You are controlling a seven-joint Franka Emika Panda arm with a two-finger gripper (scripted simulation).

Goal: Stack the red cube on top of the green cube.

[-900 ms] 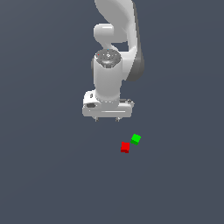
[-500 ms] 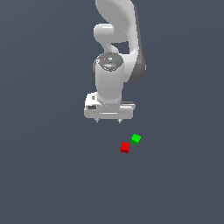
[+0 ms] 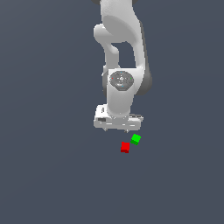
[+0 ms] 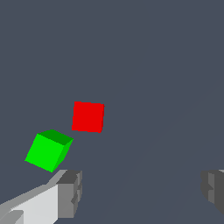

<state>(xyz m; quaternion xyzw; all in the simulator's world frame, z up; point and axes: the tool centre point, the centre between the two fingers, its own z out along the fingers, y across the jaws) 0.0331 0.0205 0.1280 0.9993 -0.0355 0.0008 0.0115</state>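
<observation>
Item 1: small plain bright red cube (image 3: 125,147), lying free on the dark grey worktop (image 3: 48,175). In the exterior view it sits below the white arm's claw (image 3: 117,129) and just beside item 2, down and toward that view's left of it; a narrow gap shows between them in the wrist view. No long axis, all edges equal. One flat face looks squarely at the wrist camera.

Item 2: small plain bright green cube (image 3: 136,139), same size, also free on the worktop, turned at an angle to the red one so a corner edge leads.

Item 3: claw, fingers spread wide apart, holding nothing, hanging above and short of both cubes.

Risks, as judged: the cubes lie close, so a descending finger could knock the green cube; the claw is off-centre from the red cube and may pinch a corner rather than flat faces; differing yaw may leave the stack skewed.
</observation>
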